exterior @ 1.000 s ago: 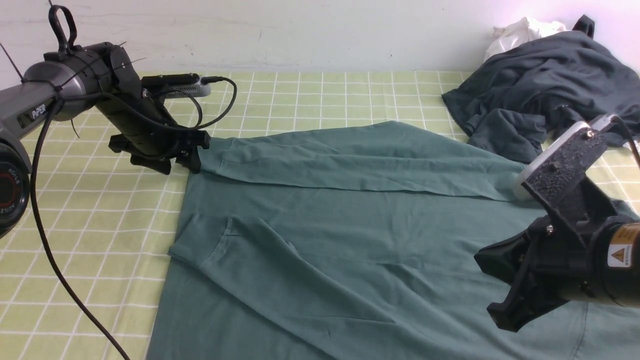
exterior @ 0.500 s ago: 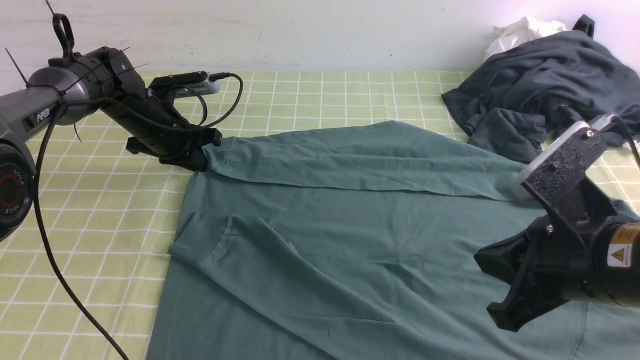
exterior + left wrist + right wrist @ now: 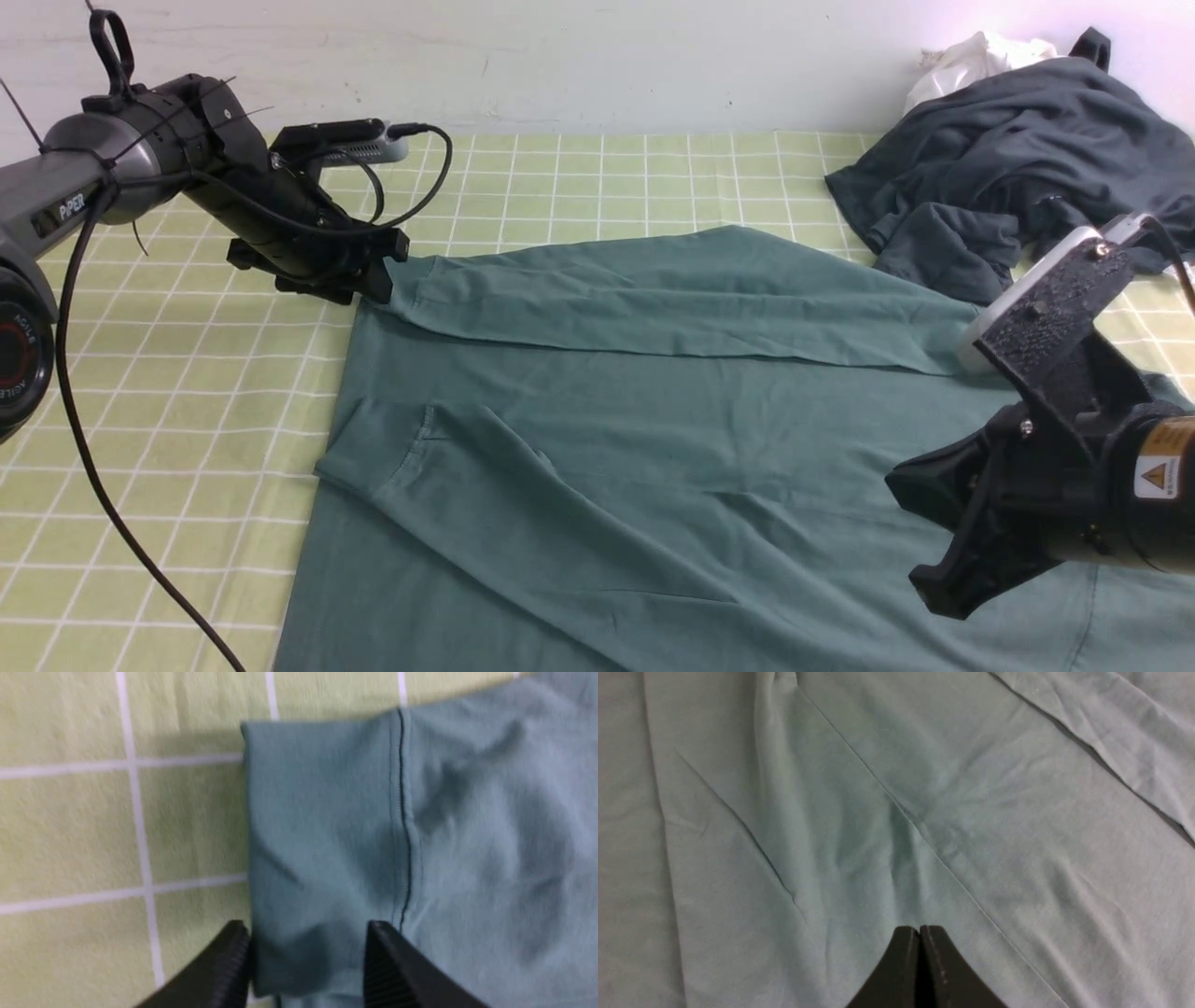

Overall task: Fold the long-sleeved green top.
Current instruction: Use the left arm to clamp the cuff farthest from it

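the green top (image 3: pixel 653 439) lies spread flat on the checked tablecloth (image 3: pixel 187 420), filling the ground between the two grippers and running under the right one. one long sleeve is folded across the body, and its cuff (image 3: pixel 322 835) ends right at the left gripper (image 3: pixel 369 280). that gripper's fingers stand spread apart, low over the cloth, with the cuff's end lying flat between them; nothing is pinched. a second sleeve lies folded across the body nearer the robot, well apart from the left gripper. the right gripper (image 3: pixel 920 933) hangs above the body of the top with its fingers pressed together and nothing between them, creased green cloth all around below it. beyond the right gripper, off the top's far edge, a dark grey garment (image 3: pixel 1008 159) is heaped against the wall (image 3: pixel 597 56), with a white cloth (image 3: pixel 971 56) showing behind it.
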Tool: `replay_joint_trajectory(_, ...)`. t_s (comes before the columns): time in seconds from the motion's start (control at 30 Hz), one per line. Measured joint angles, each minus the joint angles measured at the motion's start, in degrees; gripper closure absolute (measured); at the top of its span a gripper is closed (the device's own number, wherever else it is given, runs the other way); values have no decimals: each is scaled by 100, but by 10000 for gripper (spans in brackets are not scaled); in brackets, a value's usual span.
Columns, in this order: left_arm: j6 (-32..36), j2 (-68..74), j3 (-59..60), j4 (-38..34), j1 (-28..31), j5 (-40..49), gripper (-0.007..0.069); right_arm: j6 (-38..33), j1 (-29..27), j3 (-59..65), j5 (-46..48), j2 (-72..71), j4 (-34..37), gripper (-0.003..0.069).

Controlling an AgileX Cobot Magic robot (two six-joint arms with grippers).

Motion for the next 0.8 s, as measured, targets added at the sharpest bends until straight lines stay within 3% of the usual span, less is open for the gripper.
replay_joint_trajectory(0.13,0,0,0,2,0,-222,249,0,0,0,0,0,0,675)
replay_joint_trajectory(0.23,0,0,0,2,0,-320,284,0,0,0,0,0,0,675)
replay_joint_trajectory(0.37,0,0,0,2,0,-331,455,0,0,0,-5,0,0,675)
replay_joint_trajectory(0.4,0,0,0,2,0,-331,464,0,0,0,-5,0,0,675)
replay_joint_trajectory(0.43,0,0,0,8,0,-331,531,0,0,0,-5,0,0,675)
replay_joint_trajectory(0.57,0,0,0,42,33,-325,594,0,0,0,-5,0,0,675)
replay_joint_trajectory(0.63,0,0,0,62,69,-308,576,0,0,0,-5,0,0,675)
replay_joint_trajectory(0.8,-5,0,0,38,169,-290,374,0,0,0,-5,0,0,675)
